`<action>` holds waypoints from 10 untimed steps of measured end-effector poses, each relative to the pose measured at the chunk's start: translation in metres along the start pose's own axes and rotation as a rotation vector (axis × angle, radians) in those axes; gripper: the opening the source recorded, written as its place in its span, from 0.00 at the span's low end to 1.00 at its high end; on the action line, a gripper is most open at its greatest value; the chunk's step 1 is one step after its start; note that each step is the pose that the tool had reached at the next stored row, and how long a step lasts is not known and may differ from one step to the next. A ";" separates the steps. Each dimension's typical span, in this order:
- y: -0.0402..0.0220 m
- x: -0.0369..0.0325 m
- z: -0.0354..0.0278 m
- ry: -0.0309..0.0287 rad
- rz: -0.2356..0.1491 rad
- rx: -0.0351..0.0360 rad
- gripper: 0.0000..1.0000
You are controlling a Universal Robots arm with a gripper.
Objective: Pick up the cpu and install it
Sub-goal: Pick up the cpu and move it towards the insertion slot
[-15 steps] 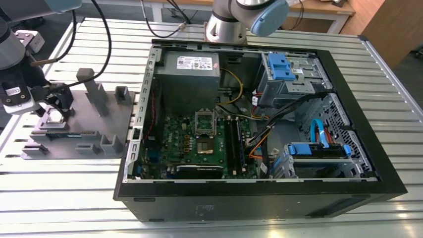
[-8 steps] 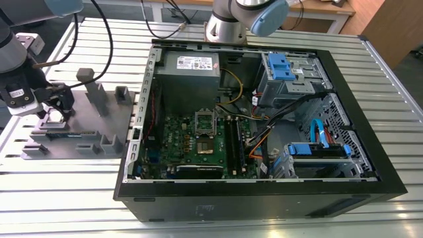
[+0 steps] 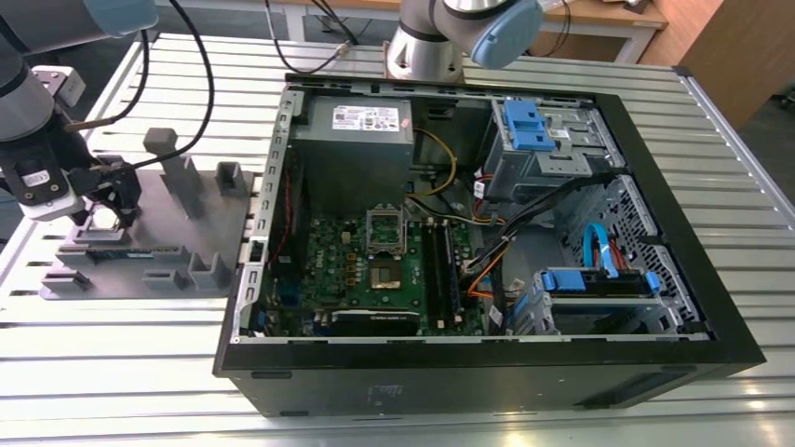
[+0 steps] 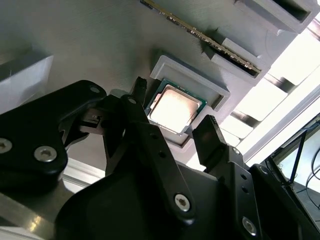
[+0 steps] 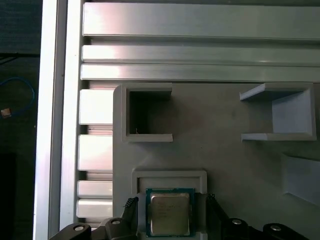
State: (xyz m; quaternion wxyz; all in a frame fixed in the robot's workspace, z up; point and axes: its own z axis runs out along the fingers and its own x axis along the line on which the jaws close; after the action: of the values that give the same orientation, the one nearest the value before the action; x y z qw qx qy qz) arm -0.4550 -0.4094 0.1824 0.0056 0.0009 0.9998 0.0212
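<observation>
Now the gripper [image 4: 174, 103] hangs over the cpu [image 4: 176, 111], which lies flat in a pocket of the grey tray [image 4: 100, 45], outside the case [image 3: 497, 377]. Its jaws are spread wide and empty, one finger beyond each opposite edge, with the chip centred between them.

Finding: the premises are a robotics laboratory set up for computer assembly trials.

Grounds:
- The work table [image 3: 125, 372] is built of ribbed aluminium profile slats, not domestic or office furniture.
- A robot arm [image 3: 429, 47] stands mounted at the table's far edge, with black cables [image 3: 205, 84] trailing across the slats.
- A desktop computer case [image 3: 497, 382] (lid off, lying on its side) exposes its green motherboard [image 3: 330, 270].
- Beside the case lies a grey fixture plate [image 3: 174, 233], possibly 3D-printed, though the view is too coarse to confirm. One of its moulded holders nests the cpu [image 5: 170, 212].
- A wooden desk [image 3: 621, 23] stands behind the table.
</observation>
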 end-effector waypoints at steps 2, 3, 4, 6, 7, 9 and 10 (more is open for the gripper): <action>0.0000 0.0000 0.0000 0.0002 0.000 0.0001 0.65; 0.0000 0.0000 0.0001 0.0000 0.000 0.0000 0.65; 0.0000 0.0000 0.0002 0.0000 0.000 0.0000 0.65; 0.0000 0.0000 0.0002 0.0000 0.000 0.0000 0.65; 0.0000 0.0000 0.0003 -0.0001 0.000 -0.0001 0.65; 0.0000 0.0000 0.0003 0.0000 0.000 0.0000 0.65; 0.0000 0.0000 0.0004 -0.0001 0.000 0.0000 0.64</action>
State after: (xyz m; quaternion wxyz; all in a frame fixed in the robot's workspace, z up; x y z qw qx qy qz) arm -0.4549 -0.4094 0.1820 0.0056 0.0008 0.9998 0.0212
